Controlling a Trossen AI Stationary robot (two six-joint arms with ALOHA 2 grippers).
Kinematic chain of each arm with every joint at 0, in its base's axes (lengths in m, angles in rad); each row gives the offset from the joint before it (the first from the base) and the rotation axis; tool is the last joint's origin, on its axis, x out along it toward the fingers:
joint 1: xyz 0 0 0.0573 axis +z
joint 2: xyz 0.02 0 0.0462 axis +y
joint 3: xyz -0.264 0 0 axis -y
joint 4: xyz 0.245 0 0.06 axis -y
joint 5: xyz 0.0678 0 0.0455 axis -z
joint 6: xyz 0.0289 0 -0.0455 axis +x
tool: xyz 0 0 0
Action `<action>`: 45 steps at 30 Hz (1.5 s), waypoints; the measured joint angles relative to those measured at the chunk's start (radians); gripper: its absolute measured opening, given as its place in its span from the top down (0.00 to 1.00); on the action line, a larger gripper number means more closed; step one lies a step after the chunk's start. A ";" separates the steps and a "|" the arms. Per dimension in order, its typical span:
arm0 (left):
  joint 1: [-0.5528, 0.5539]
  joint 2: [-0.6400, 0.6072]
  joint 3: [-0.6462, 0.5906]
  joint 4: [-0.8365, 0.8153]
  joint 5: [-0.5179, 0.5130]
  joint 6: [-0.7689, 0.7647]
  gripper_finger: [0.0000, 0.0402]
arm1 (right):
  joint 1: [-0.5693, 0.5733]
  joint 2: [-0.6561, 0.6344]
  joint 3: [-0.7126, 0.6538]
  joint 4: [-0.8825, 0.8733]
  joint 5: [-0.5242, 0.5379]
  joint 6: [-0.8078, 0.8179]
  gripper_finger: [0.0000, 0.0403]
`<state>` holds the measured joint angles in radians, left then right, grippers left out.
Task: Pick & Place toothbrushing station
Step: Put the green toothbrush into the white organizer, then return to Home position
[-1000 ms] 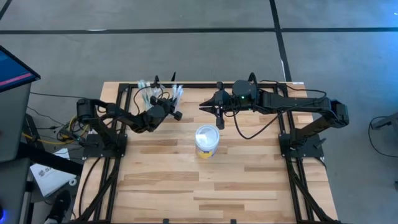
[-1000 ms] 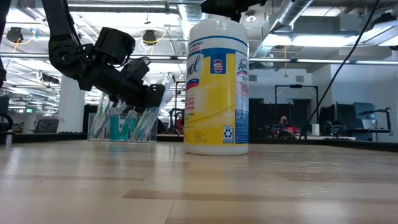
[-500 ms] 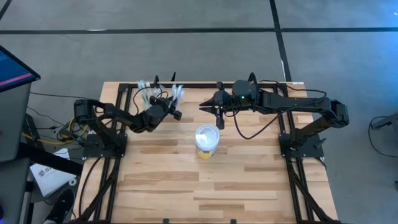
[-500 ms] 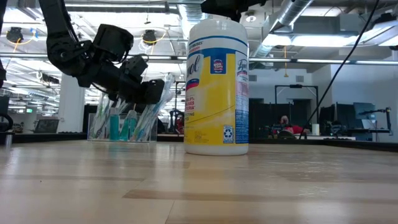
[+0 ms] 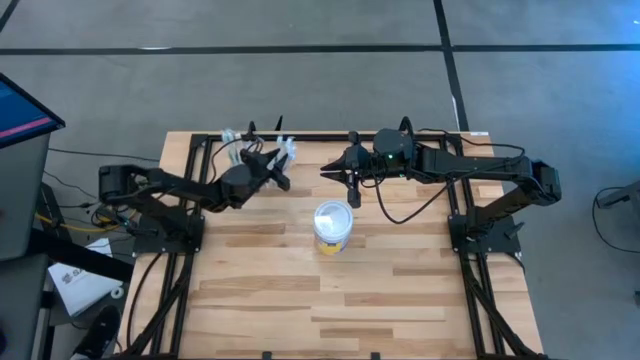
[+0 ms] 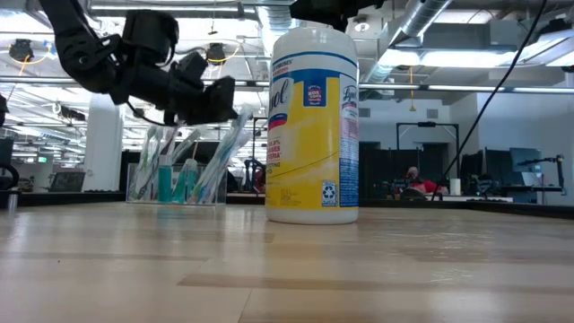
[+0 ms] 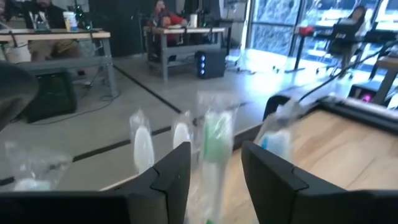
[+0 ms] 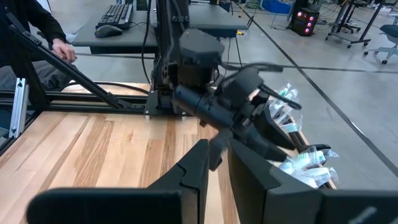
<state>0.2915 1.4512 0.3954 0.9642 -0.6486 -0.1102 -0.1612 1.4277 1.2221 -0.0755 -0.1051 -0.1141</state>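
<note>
The toothbrushing station (image 5: 250,152), a see-through stand with wrapped brushes leaning out of its narrow cups, sits on the desk (image 5: 330,290) at about eleven o'clock, close to the far edge. In the low view it rests flat on the wood, upright, so nothing lifts it.

The left tool (image 5: 272,166) hangs just above and beside the brush tops, on the station's four o'clock side. Its wrist view shows the two dark fingers (image 7: 171,177) standing apart, with a green-and-white brush between them but no contact that I can make out. So the tool is parted and carries nothing.

The right tool (image 5: 338,172) waits near twelve o'clock, behind the yellow wipes tub (image 5: 333,227), which stands near the desk's centre. Its fingers (image 8: 198,168) sit nearly together with a narrow gap and hold nothing.

As for progress, I judge that the station stands either freshly set down or not yet gripped; the pictures alone do not settle which. If this far corner is the goal, what remains is for the left arm to back away clear of the brushes without snagging them. If not, a fresh grip and a carry are still to come.
</note>
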 joint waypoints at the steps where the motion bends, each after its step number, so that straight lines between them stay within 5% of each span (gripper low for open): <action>1: -0.002 -0.012 0.000 0.000 0.001 0.000 0.65 | 0.000 0.000 0.000 0.000 0.000 0.000 0.87; 11: -0.058 -0.140 0.001 0.001 0.006 0.027 0.66 | 0.000 0.000 0.000 0.000 0.000 0.001 0.87; 17: -0.103 -0.228 0.001 -0.026 0.166 0.024 0.67 | 0.011 0.000 0.000 0.000 -0.001 -0.007 0.87; 31: -0.251 -0.570 0.001 -0.491 0.183 0.026 0.67 | 0.078 -0.014 0.000 -0.101 0.000 -0.026 0.99; 45: -0.478 -0.813 0.001 -0.738 0.133 0.030 0.67 | 0.282 -0.343 -0.309 -0.038 0.219 0.066 1.00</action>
<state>-0.1865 0.6380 0.3967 0.2262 -0.5152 -0.0801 0.1208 1.0846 0.9135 -0.1137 0.1135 -0.0479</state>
